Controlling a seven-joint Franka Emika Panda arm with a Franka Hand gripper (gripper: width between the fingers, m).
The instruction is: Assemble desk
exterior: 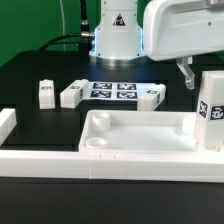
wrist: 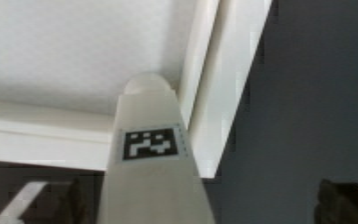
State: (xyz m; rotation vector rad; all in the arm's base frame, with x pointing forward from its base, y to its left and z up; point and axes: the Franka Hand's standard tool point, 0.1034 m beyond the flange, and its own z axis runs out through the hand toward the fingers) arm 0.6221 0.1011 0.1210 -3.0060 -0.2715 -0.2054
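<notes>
Long white rail (exterior: pixel 40 158) runs in front; behind it lies the desk top (exterior: pixel 130 128), one leg (exterior: pixel 211 108) upright at its corner on the exterior view's right. The arm (exterior: pixel 180 30) reaches down, fingers (exterior: pixel 186 74) spread wide beside that leg.

This is a robotics lab bench rather than a home or shop. A matte black table (exterior: pixel 40 70) fills most of the exterior view. The white base of a robot arm (exterior: pixel 115 30) stands at upper centre, and a black cable (exterior: pixel 60 41) runs off to its left. Just below it lies the marker board (exterior: pixel 113 91), and the loose white legs (exterior: pixel 45 93) carry similar printed square tags. A white border rail (exterior: pixel 120 165) fences the lower edge, and a plain green backdrop (exterior: pixel 25 25) fills the upper left.
</notes>
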